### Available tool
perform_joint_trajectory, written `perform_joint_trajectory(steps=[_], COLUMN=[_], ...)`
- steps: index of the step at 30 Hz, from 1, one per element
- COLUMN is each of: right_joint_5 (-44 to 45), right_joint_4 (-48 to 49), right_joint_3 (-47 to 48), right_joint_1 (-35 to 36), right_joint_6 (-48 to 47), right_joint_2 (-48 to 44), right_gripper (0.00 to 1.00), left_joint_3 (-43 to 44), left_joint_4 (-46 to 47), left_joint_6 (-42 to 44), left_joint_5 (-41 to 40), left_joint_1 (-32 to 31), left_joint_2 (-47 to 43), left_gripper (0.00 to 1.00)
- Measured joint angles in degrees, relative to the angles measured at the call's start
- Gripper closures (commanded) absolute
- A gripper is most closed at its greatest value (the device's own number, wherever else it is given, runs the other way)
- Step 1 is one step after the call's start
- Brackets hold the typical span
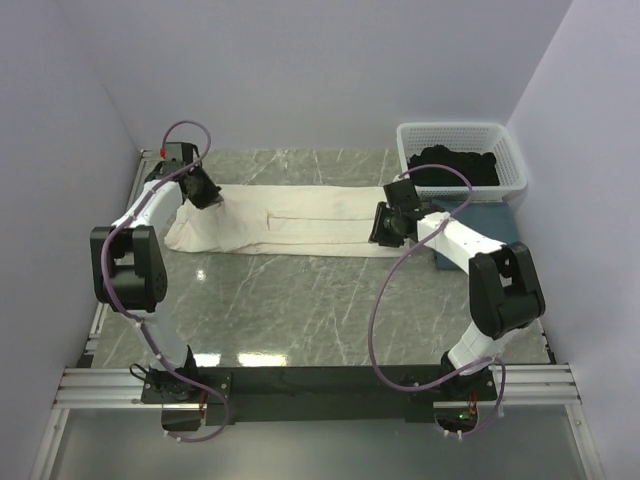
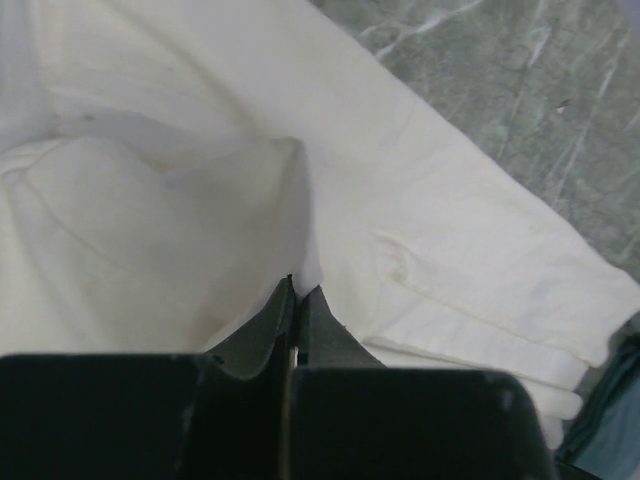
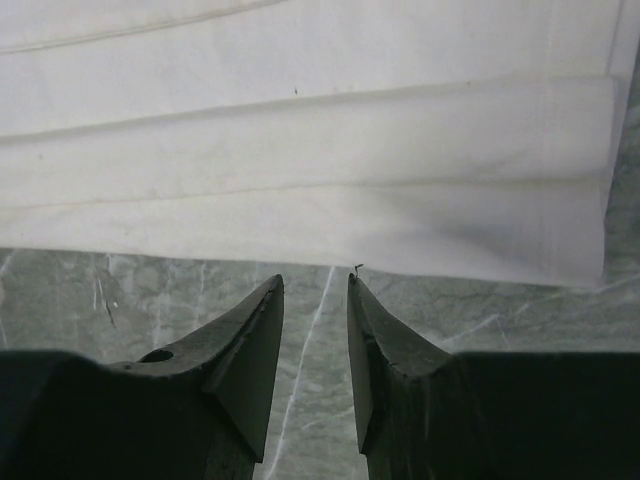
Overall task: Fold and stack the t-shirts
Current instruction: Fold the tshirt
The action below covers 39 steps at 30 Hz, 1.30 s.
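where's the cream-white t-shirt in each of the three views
Top external: cream-white t-shirt, a long strip across mid-table.
Left wrist: fills most of the frame, pinched in the left gripper.
Right wrist: upper half, just beyond the right gripper.
Shared landmark: the marble tabletop.

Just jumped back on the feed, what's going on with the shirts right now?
Both arms are at the cream-white t-shirt, which lies across the table folded into a long strip. The left gripper is shut on a pinch of cloth at the strip's left end. The right gripper is open and holds nothing, its tips over bare table just short of the shirt's near edge at the right end. The black t-shirt sits in the basket, the slate-blue t-shirt beside it, neither handled.
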Motion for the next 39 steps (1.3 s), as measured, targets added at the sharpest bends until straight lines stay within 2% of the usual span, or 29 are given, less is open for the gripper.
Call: perform_joint_trajectory(steps=[18,39], right_joint_5=[-0.4,0.1], right_joint_4=[5.0,5.3], right_joint_3=[5.1,6.6], right_joint_1=[0.0,0.0], right_joint_6=[2.4,2.4], right_joint_2=[11.0,13.0], right_gripper=[0.69,0.72], left_joint_3=[1.9,6.0], left_joint_4=[12.8,15.7], left_joint_6=[-6.3,-14.5], left_joint_5=[7.8,7.8], left_joint_1=[-0.2,-0.2], left_joint_2=[5.6,11.0], left_gripper=[0.99,0.99])
